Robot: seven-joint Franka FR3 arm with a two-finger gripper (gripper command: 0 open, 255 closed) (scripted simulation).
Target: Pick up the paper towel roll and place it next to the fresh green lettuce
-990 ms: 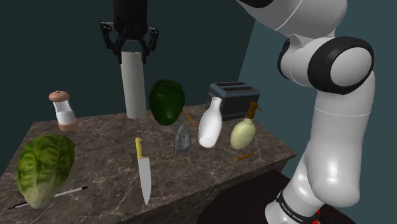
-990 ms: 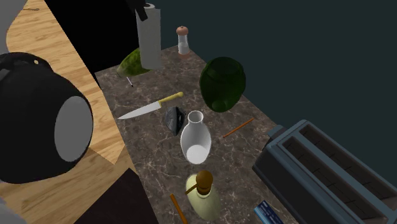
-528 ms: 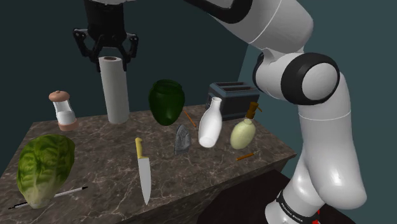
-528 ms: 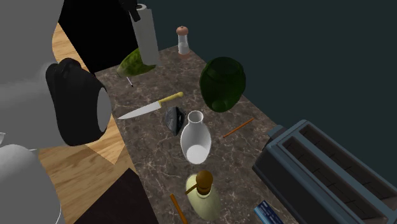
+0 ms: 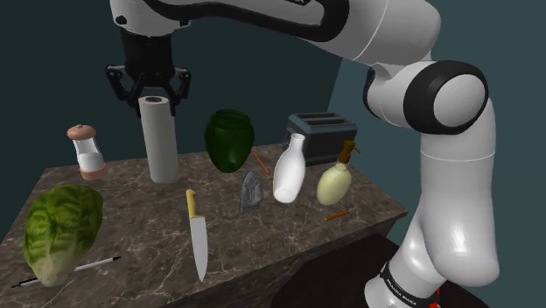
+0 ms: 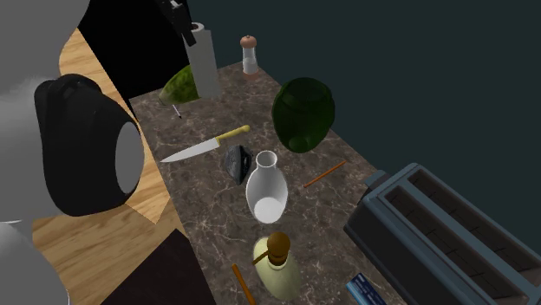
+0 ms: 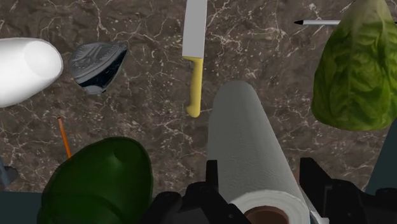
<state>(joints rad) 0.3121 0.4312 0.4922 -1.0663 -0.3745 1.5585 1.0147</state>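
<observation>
paper towel roll (image 5: 160, 140): white, upright, held just above the dark marble counter (image 5: 140, 227), toward its back edge in the shoulder view
gripper (image 5: 153, 93): directly over the roll's top end, pointing down
fingers: spread apart on either side of the roll's top, clamped on it
lettuce (image 5: 59, 229): green head lying near the roll, with a strip of bare counter between them in the wrist view
knife (image 5: 196, 236): yellow handle, flat on the counter, handle end toward the roll
green vase (image 5: 230, 138): dark, just beside the roll, opposite the lettuce
shaker (image 5: 86, 150): brown cap, near the roll at the counter's back
pen (image 5: 87, 267): lies touching the lettuce
</observation>
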